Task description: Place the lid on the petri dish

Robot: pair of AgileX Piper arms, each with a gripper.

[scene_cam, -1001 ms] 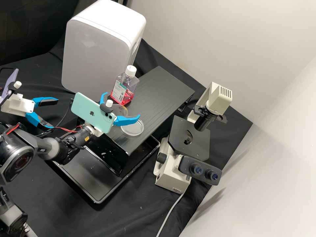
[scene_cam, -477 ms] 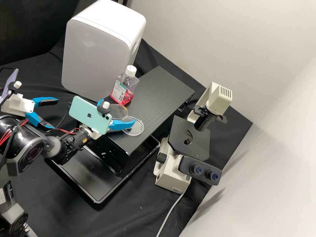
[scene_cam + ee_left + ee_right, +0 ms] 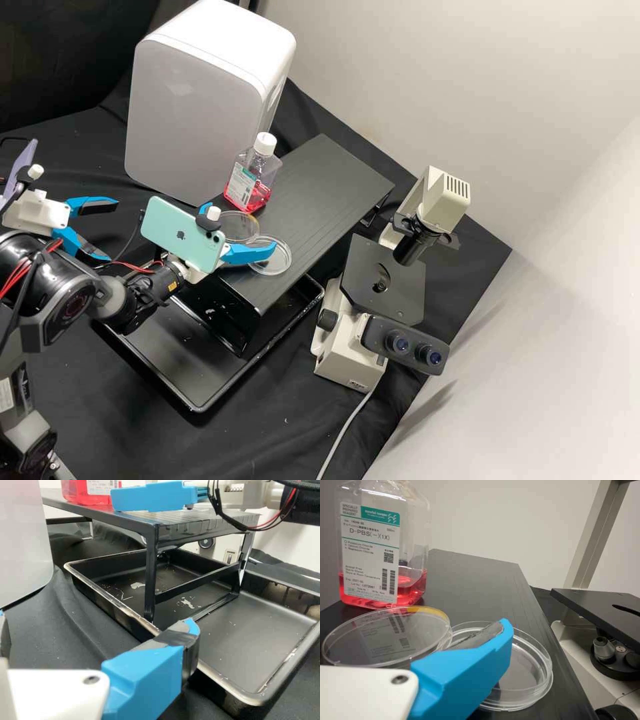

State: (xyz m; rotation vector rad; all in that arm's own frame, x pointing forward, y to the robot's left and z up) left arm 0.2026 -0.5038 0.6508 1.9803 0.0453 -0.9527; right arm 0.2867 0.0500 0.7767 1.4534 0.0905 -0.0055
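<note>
Right gripper (image 3: 239,227) dropped low around lid (image 3: 235,221), fingers (image 3: 253,251) apart; left gripper (image 3: 111,228) off aside, fingers apart too.

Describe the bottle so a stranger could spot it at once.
Find the white box at the bench's far side; a raised black shelf stands before it. On the shelf's edge nearest the box stands the bottle: upright, white-capped, holding pink liquid, unlike the two flat clear dishes beside it.

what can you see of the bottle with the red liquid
The bottle is a clear, angular plastic flask with a white screw cap and a white label with a teal band and barcode. Red liquid fills roughly its lower third. It stands upright on the black shelf, beside the white box, close to two clear dishes.
</note>
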